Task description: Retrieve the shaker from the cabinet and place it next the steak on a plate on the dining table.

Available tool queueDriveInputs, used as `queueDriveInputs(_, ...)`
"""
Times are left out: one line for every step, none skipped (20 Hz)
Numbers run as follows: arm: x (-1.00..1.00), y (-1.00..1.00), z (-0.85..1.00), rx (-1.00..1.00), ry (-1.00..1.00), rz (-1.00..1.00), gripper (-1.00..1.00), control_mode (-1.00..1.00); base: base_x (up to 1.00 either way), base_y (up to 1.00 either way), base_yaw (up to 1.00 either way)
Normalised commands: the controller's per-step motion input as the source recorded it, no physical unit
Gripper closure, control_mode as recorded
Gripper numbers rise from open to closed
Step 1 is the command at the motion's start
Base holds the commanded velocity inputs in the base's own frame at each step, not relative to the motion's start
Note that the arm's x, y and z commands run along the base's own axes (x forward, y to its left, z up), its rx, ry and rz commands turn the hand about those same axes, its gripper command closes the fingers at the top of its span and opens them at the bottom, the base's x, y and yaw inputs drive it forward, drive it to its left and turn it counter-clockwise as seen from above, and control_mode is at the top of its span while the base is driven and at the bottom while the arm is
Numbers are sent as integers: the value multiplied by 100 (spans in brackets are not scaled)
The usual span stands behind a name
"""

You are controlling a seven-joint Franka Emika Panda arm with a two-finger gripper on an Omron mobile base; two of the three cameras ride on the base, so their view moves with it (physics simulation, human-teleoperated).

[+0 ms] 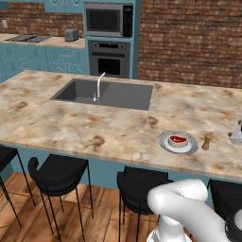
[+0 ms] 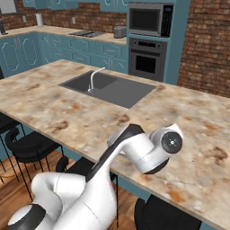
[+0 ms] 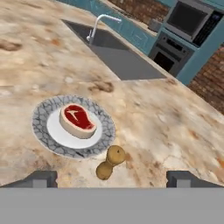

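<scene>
The shaker [image 3: 111, 162] stands upright on the worktop [image 3: 166, 122] just beside the plate [image 3: 43, 114], out ahead of the released tool's [image 3: 112, 178] fingertips.

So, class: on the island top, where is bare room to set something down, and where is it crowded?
Free: the wide marbled stretch of the dining table between the sink and the near edge. Crowded: beside the plate, where the shaker stands close by.

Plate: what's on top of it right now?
The plate carries the steak, sitting on its white centre. The shaker stands beside it on the dining table, off the rim. What lies beneath the steak is covered.
</scene>
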Motion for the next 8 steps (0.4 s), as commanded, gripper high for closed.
queueDriveInputs(-100, -6, 79, -15, 0, 2, -100, -100, 0, 0, 0)
queueDriveInputs(-100, -7, 73, -17, 0, 2, -100, -100, 0, 0, 0)
queueDriveInputs(-100, 0, 67, -18, -4, 2, -100, -100, 0, 0, 0)
queueDriveInputs(-100, 0, 69, -21, -6, 4, -100, -100, 0, 0, 0)
queueDriveInputs(-100, 0, 69, -23, -7, 6, -100, -100, 0, 0, 0)
queueDriveInputs(-100, 0, 68, -25, -9, 9, -100, -100, 0, 0, 0)
queueDriveInputs(-100, 0, 66, -25, -12, 10, -100, -100, 0, 0, 0)
queueDriveInputs(-100, 0, 66, -26, -13, 11, -100, -100, 0, 0, 0)
